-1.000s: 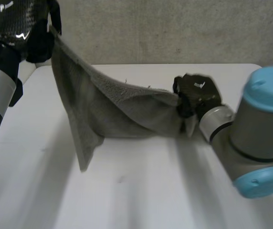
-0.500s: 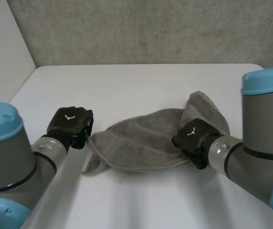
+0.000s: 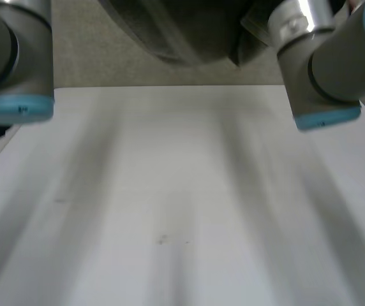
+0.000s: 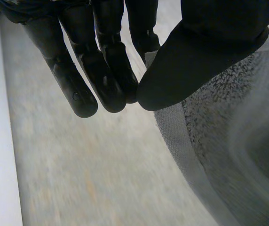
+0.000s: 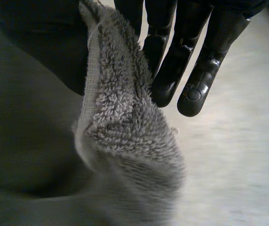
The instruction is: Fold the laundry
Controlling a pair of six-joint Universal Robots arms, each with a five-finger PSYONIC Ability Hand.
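From the head camera I see the towel (image 3: 182,32) hanging up near the lens as a dark grey mass between the two arms, clear of the white tabletop (image 3: 170,210). The left arm (image 3: 13,60) and the right arm (image 3: 323,70) both stand high on either side of it, light-blue caps facing down. Behind the tabletop runs a rough grey wall (image 3: 80,57).

On my left wrist feed, the left hand (image 4: 78,28) is clamped on the towel (image 4: 228,155). The thumb (image 4: 195,52) presses toward the fingers (image 4: 101,75), and the cloth's hemmed edge runs up between them. The rest of the towel drops away beside the thumb in a curved fold, its looped pile facing the camera.

On my right wrist feed, the right hand (image 5: 219,19) grips the towel (image 5: 120,127) too. The fingers (image 5: 172,70) sit on one side of the cloth and the dark thumb (image 5: 50,47) on the other, with the stitched hem pinched between them. A bunched corner of terry sticks out just past the fingertips, and the remainder of the cloth falls away beneath the thumb.
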